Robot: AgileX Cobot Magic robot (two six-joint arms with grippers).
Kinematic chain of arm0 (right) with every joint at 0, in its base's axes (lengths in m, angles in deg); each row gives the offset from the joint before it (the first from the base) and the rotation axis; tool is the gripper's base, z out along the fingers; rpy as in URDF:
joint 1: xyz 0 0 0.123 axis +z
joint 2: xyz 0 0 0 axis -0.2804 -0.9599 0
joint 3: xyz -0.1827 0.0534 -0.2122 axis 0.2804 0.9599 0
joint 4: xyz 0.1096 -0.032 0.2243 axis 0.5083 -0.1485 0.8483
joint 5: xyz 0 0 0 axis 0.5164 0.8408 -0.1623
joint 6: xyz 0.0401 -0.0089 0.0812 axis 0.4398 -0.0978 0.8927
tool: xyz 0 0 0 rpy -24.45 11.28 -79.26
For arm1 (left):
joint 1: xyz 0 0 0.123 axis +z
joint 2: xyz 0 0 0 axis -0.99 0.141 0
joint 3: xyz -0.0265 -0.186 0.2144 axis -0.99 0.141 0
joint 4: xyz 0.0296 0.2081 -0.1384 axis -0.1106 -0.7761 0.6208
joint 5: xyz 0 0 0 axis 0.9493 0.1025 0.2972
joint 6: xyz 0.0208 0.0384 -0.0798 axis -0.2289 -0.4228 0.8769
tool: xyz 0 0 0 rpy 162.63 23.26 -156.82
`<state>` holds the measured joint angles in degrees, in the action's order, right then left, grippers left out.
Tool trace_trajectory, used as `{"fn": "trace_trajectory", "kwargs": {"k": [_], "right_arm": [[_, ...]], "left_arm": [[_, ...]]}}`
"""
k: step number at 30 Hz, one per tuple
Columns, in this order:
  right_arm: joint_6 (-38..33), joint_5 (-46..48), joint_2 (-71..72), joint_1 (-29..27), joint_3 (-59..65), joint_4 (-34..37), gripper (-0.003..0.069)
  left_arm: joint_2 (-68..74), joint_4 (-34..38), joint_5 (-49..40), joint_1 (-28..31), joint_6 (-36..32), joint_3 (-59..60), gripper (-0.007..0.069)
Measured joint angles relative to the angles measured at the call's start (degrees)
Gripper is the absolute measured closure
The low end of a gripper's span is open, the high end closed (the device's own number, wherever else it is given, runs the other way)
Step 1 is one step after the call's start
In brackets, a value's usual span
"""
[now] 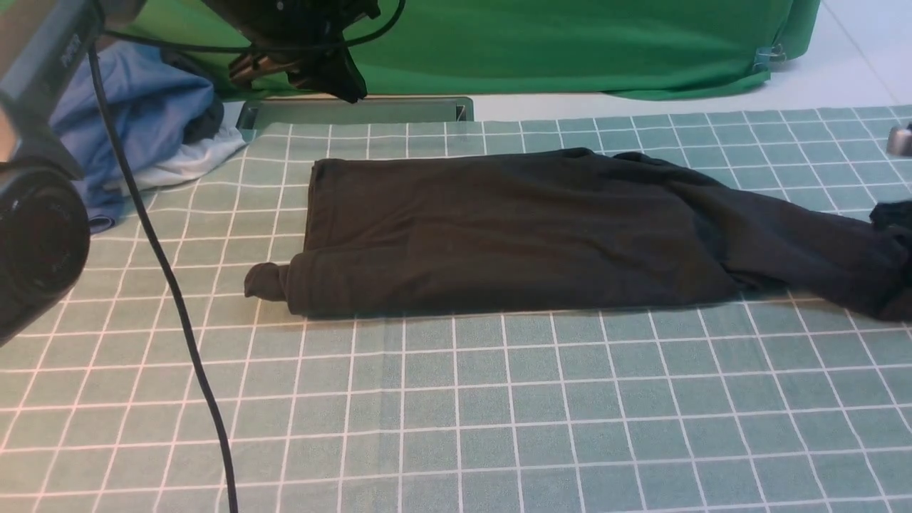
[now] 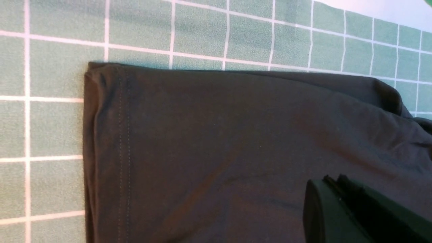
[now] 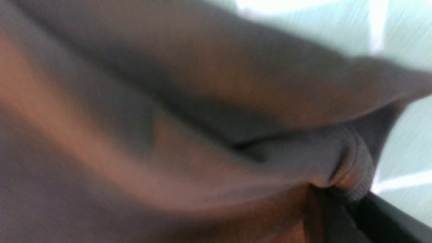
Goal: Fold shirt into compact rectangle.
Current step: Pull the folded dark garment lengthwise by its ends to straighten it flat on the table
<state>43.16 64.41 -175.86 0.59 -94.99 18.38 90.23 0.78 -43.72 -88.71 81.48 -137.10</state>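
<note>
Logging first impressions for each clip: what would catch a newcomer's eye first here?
The shirt, folded into a long dark band, lies across the middle of the checked cloth, its right end trailing bunched toward the right edge. A heap of blue and white garments sits at the far left, before the green backdrop. The left hand hangs high over the shirt's hemmed end, holding nothing.

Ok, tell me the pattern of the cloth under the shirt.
The tablecloth is pale green with a white grid; the front view shows it best.
</note>
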Motion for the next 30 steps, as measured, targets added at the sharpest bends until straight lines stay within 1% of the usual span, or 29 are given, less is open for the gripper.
{"fn": "trace_trajectory", "kwargs": {"k": [3,6,7,9,10,12,14,15,16,17,20,22,23,24,26,30], "right_arm": [[0.0,-1.57,0.0,0.0,-2.38,-0.92,0.0595],[-0.46,-3.74,0.0,0.0,-4.96,-3.61,0.0595],[-0.65,-5.36,0.0,0.0,-5.79,-5.51,0.0595],[-0.65,-6.78,-0.08,0.0,-5.92,-6.99,0.0589],[-0.65,-7.03,-0.19,0.0,-5.98,-7.22,0.0587],[-0.65,-7.93,-1.11,0.0,-6.23,-7.75,0.0561],[-0.69,-8.37,-2.13,0.0,-6.23,-8.21,0.0513],[-0.69,-8.37,-2.13,0.0,-6.23,-8.2,0.0506],[-0.69,-8.42,-2.93,0.0,-6.23,-8.44,0.0424],[-0.69,-8.42,-3.18,0.0,-6.23,-8.5,0.0368],[-0.58,-8.36,-3.19,-0.07,-6.39,-8.62,0.0216],[0.45,-7.4,-3.14,-0.07,-7.14,-8.63,0.0135],[1.03,-6.71,-3.14,-0.07,-7.72,-8.63,0.0118],[2.14,-4.7,-3.14,-0.07,-8.74,-8.57,0.009],[2.94,-2.61,-3.14,-0.11,-9.99,-8.34,0.0077],[3.57,-0.59,-3.21,-0.11,-10.79,-6.35,0.0069]], "left_arm": [[-0.36,-0.15,0.11,0.0,0.0,0.48,0.061],[-1.95,-0.1,0.35,0.0,0.0,3.97,0.061],[-3.93,-0.29,0.39,0.0,0.0,8.02,0.061],[-6.49,-1.4,0.34,0.0,-0.02,13.11,0.061],[-6.5,-1.59,0.34,0.0,-0.02,13.61,0.061],[-9.78,-4.14,0.28,0.0,-0.02,19.24,0.061],[-11.97,-5.28,0.21,0.0,-0.02,23.0,0.061],[-12.16,-5.43,0.21,0.0,-0.02,23.32,0.061],[-13.84,-6.01,0.16,0.0,0.25,25.8,0.061],[-14.73,-6.06,0.22,0.0,0.25,27.02,0.0609],[-16.82,-6.08,0.23,-0.18,0.7,29.97,0.06],[-17.51,-6.13,0.23,-0.55,0.88,31.69,0.0573],[-17.71,-6.13,0.26,-0.79,1.02,32.54,0.0562],[-17.79,-6.07,0.27,-1.11,1.29,34.03,0.053],[-17.84,-6.07,0.27,-1.53,1.35,36.17,0.049],[-17.35,-6.37,0.04,-1.93,1.99,40.3,0.0343]]}}
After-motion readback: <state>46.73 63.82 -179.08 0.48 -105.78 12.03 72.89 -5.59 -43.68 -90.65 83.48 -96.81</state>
